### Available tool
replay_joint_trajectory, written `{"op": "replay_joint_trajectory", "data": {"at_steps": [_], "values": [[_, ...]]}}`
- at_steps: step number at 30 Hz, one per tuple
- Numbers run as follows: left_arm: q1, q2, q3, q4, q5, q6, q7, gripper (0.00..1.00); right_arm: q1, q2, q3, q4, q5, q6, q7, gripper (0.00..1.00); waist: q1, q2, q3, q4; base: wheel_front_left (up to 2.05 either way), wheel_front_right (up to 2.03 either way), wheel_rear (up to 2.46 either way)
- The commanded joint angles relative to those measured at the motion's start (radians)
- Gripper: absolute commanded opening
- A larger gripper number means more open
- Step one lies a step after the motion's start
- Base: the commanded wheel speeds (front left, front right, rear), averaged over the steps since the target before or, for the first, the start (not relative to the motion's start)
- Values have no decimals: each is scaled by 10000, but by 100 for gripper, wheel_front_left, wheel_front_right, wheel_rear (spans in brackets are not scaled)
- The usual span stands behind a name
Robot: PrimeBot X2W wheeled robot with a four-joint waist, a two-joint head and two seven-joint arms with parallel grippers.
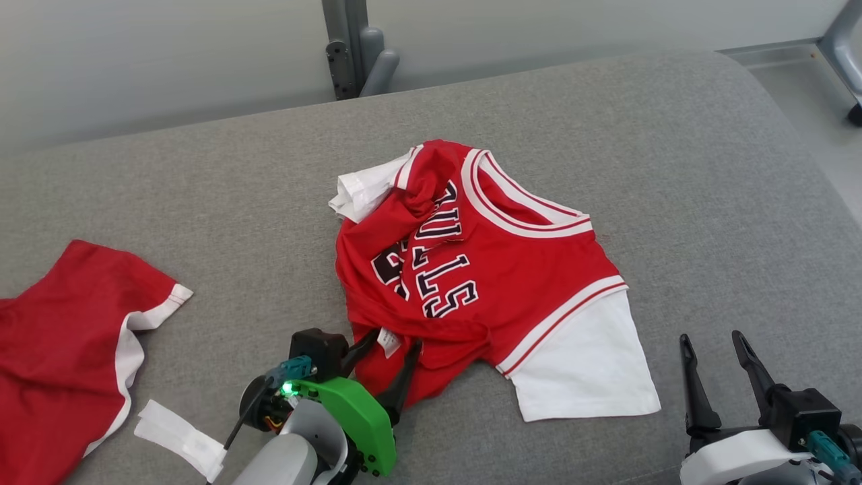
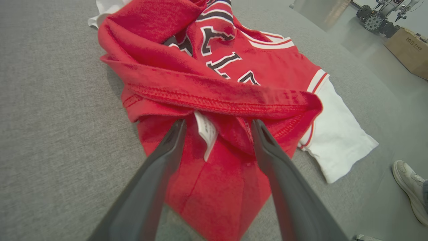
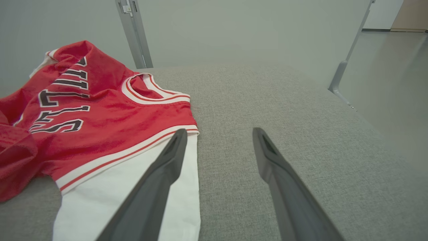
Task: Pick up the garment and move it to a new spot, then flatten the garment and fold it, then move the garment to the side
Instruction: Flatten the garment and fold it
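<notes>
A crumpled red jersey with black lettering and white sleeves, the garment (image 1: 485, 269), lies mid-table on the grey cloth surface (image 1: 606, 121). My left gripper (image 1: 392, 342) is open at the garment's near hem, its fingers straddling a bunched red fold and a small white label (image 2: 206, 132); the garment (image 2: 214, 83) fills the area ahead of those fingers. My right gripper (image 1: 712, 340) stands open at the lower right, just right of the white sleeve (image 1: 586, 370), holding nothing. In the right wrist view the garment (image 3: 100, 113) lies to the left and the right gripper (image 3: 217, 134) is over bare cloth.
A second red garment with white trim (image 1: 60, 337) lies at the left edge, with a white tag (image 1: 178, 438) beside it. Grey posts (image 1: 353, 47) rise behind the table. A person's shoe (image 2: 409, 187), a cardboard box (image 2: 409, 50) and a wheeled machine (image 2: 374, 18) are on the floor.
</notes>
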Motion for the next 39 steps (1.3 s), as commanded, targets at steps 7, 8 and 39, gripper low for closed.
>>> {"op": "replay_joint_trajectory", "data": {"at_steps": [7,8,39], "values": [[-247,336,34,12,42,238,364,100,-132,-27,-50,31,195,-10,0,100,0,47,386,-433,0,0,0],[-242,353,46,-19,22,241,354,100,-151,-27,-66,45,194,-10,0,100,0,47,386,-424,0,0,0],[-153,379,-143,-692,-658,264,1113,0,-277,-27,-16,81,188,-10,0,100,0,47,349,-222,0,0,0]]}}
